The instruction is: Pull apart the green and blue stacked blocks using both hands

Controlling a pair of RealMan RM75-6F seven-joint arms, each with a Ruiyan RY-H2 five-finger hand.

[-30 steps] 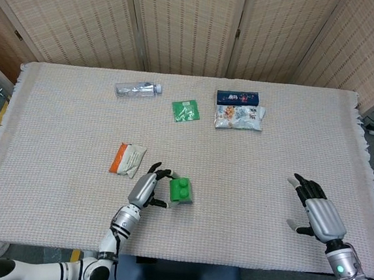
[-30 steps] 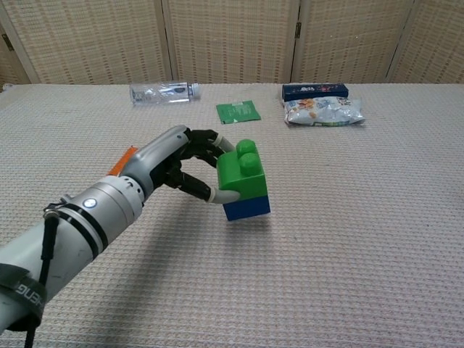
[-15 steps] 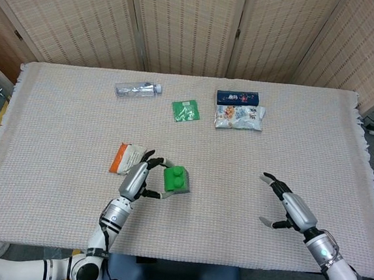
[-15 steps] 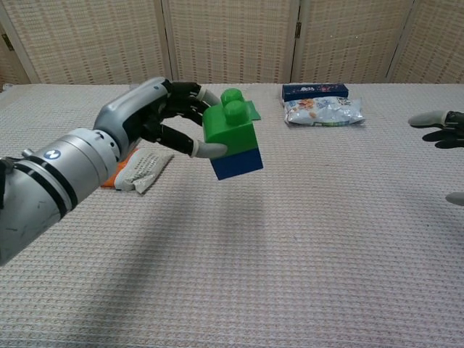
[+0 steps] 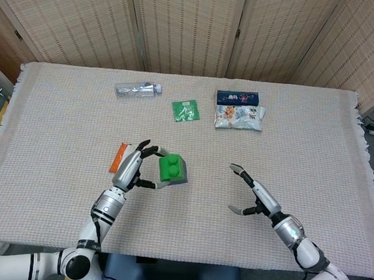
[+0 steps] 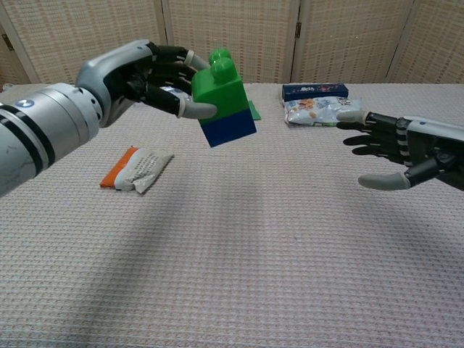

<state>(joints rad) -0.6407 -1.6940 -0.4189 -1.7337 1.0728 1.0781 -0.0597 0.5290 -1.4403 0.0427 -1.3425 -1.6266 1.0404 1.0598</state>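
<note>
While the left hand [image 6: 148, 76] grips the stacked blocks [image 6: 223, 98] above the bench [image 6: 239, 254], the right hand [image 6: 395, 148] hangs open-fingered, holding nothing.

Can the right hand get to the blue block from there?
Probably yes. The right hand is open, facing the blue block, with only bare air between them. The left hand grips the green block from the other side.

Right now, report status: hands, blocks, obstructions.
Left hand grips stacked blocks, lifted off table. Right hand open, apart from blocks. Green and blue unseparated. Nothing between hands.
</note>
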